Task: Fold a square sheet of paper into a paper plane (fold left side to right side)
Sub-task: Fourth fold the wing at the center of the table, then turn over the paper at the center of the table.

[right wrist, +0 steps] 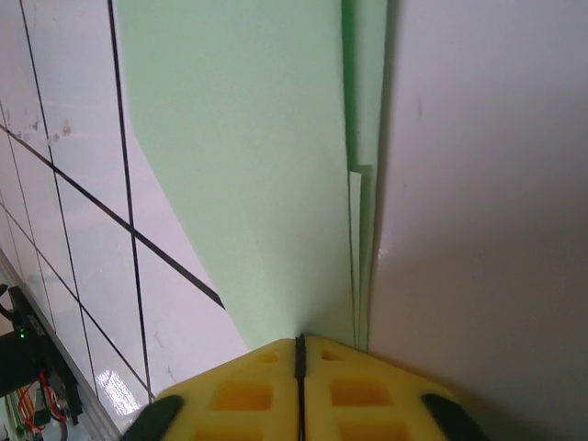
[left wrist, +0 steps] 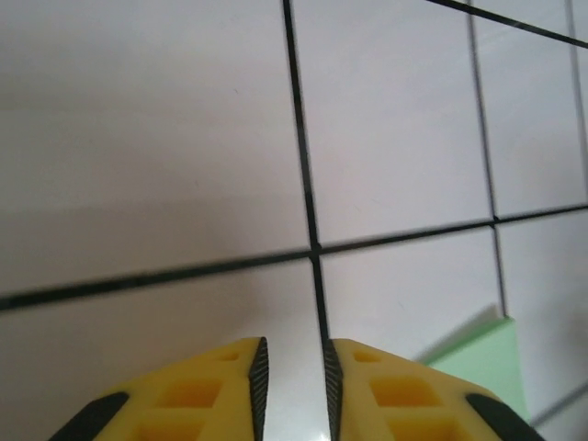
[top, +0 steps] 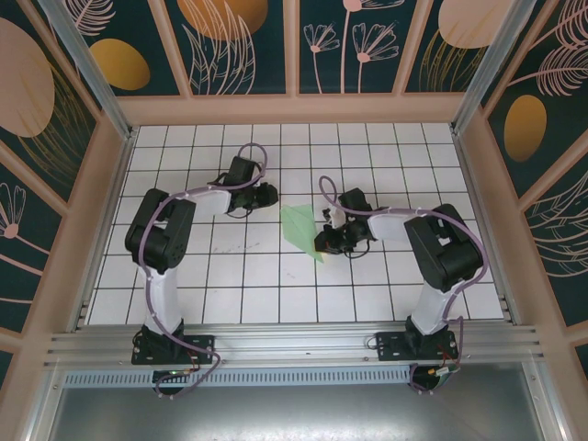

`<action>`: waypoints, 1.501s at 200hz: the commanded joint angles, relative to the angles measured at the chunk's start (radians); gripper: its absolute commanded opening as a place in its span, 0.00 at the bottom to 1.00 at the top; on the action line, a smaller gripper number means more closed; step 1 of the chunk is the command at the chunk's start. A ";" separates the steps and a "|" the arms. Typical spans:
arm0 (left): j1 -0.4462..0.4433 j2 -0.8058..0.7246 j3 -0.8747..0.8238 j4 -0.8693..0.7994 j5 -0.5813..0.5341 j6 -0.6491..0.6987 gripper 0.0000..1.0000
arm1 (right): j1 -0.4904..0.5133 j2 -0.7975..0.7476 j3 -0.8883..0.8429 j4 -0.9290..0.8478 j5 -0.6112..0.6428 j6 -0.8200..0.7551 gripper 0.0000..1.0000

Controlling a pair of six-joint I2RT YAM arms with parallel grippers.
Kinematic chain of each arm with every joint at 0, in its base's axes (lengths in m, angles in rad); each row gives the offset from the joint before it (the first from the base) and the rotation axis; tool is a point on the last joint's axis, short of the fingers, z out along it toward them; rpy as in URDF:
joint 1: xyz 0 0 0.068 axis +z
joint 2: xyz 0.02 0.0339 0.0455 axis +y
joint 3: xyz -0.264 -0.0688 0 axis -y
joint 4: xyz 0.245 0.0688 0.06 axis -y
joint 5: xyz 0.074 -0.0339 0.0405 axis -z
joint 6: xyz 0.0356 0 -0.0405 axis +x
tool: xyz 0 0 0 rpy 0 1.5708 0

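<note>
Though the paper (top: 299, 228) is folded to a narrow wedge, more folds seem left.
My right gripper (right wrist: 300, 354) is closed, paper stretching ahead from its tips; whether pinched, I can't tell. My left gripper (left wrist: 292, 377), slightly parted, empty, sits just beside a corner.

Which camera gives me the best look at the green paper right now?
Right wrist: the paper is close up, its layered fold edges clear. The top view shows its pointed shape, but small. The left wrist catches one corner.
</note>
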 commanded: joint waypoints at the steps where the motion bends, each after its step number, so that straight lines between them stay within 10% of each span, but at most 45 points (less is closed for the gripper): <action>1: -0.004 -0.129 -0.083 0.052 0.043 -0.043 0.31 | -0.001 -0.090 -0.020 0.017 0.038 0.014 0.22; 54: -0.073 -0.237 -0.213 0.123 0.114 -0.170 0.46 | -0.065 -0.196 0.008 0.088 0.130 -0.028 0.60; 238: -0.148 -0.004 -0.135 0.263 0.202 -0.308 0.47 | -0.080 -0.045 0.039 0.171 0.087 -0.040 0.49; 300: -0.147 -0.025 -0.090 0.311 0.210 -0.296 0.28 | -0.181 -0.243 -0.111 0.266 0.000 0.016 0.69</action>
